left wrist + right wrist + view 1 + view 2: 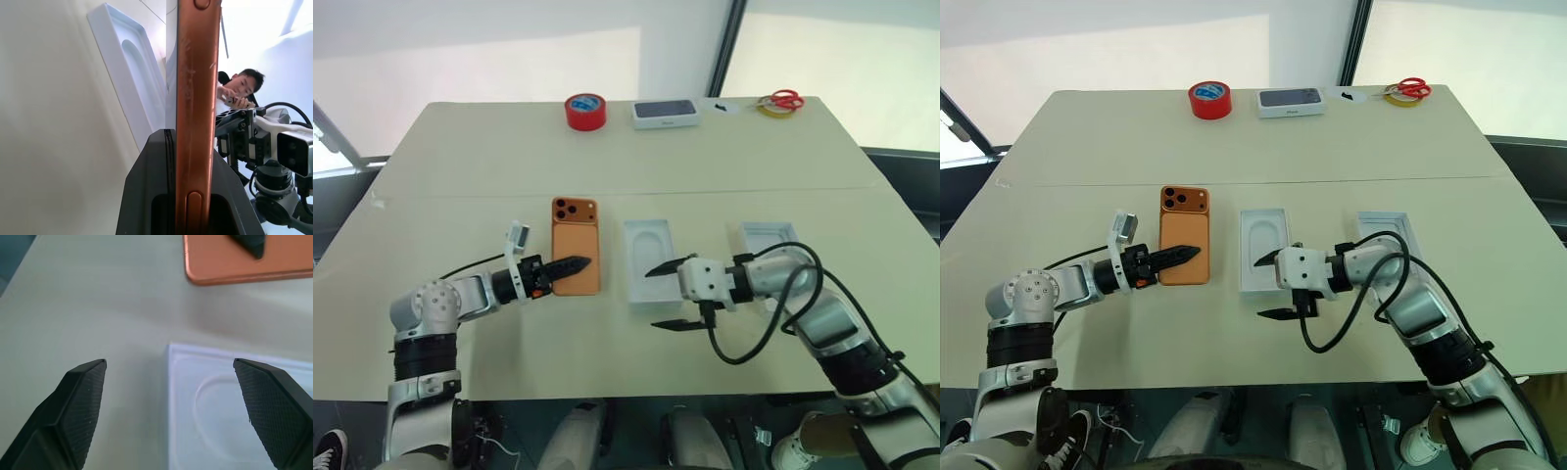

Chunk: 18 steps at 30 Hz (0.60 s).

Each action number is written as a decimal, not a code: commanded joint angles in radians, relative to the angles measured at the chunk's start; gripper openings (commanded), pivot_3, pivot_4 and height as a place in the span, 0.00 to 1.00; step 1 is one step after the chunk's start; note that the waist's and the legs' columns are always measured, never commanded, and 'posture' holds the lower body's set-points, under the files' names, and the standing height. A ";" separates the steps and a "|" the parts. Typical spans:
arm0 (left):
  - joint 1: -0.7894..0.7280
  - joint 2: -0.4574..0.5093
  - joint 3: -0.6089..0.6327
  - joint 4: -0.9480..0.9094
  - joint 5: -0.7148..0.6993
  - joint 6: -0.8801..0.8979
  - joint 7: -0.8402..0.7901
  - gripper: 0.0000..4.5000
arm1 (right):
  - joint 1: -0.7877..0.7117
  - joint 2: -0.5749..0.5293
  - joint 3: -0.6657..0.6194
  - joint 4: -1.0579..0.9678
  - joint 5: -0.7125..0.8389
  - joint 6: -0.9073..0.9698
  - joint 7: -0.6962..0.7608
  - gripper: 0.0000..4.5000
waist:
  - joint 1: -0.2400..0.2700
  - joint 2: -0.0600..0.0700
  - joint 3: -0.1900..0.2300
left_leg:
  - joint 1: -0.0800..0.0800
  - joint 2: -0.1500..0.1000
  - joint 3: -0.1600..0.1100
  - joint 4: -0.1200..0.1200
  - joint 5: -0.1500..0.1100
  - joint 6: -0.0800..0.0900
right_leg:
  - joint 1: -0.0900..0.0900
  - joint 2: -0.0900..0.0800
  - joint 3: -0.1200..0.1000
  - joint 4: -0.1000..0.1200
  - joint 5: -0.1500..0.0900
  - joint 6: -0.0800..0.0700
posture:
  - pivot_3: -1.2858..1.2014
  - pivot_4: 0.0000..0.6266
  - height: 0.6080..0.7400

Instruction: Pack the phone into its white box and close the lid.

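2 claws are at work over the bench [460, 157], and we start with the left claw [570, 264]: its black fingers are pinched on the phone [576, 257], gripping the left long edge. In the left wrist view the orange edge runs straight up between the 2 fingers, so the grip sits across the phone's thin dimension. The right claw [668, 296] hangs with its fingers spread wide and nothing between them, above the near end of the white moulded insert [649, 262].

We judge the phone to be stiff, fairly dense for its size and smooth-sided, so it could slip or pivot in a narrow pinch. Holding it across the long edges near the middle looks safest to us, well away from the raised camera block. Its glass face would not take a knock against a box wall kindly.

It is a slim orange slab with rounded corners, back side up, with 3 dark lenses in an orange block at its far left corner. It lies left of the insert, apart from it. Another white tray [768, 240] lies beyond the right arm; whether it is the box or the lid we cannot tell.
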 commanded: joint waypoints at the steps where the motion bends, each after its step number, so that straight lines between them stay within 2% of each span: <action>1: -0.018 -0.003 0.010 -0.048 -0.049 0.006 0.012 0.00 | 0.000 -0.008 -0.016 0.000 -0.008 -0.046 -0.020 0.56 | 0.004 -0.001 0.001 | 0.000 0.000 0.000 0.000 0.000 0.000 | 0.000 0.000 0.000 0.000 0.000 0.000 | 0.52 0.24 0.97; 2: -0.024 -0.004 0.010 -0.048 -0.052 0.008 0.020 0.00 | -0.002 -0.010 -0.012 0.016 -0.023 -0.057 -0.029 0.47 | 0.006 -0.002 0.001 | 0.000 0.000 0.000 0.001 0.000 0.000 | 0.000 0.000 0.000 0.000 0.000 0.000 | 0.52 0.24 0.97; 15: -0.045 -0.021 0.016 -0.068 -0.087 0.034 0.084 0.00 | -0.002 -0.003 0.006 0.085 -0.058 -0.078 -0.050 0.47 | 0.008 -0.003 0.002 | -0.002 0.000 0.000 0.004 0.000 0.000 | 0.000 0.000 -0.001 0.000 0.000 0.000 | 0.52 0.24 0.97; 18: -0.046 -0.022 0.018 -0.066 -0.094 0.033 0.096 0.00 | 0.001 -0.006 0.010 0.095 -0.065 -0.073 -0.047 0.28 | 0.008 -0.003 0.002 | -0.002 0.000 0.000 0.004 0.000 0.000 | 0.000 0.000 -0.001 0.000 0.000 0.000 | 0.52 0.24 0.97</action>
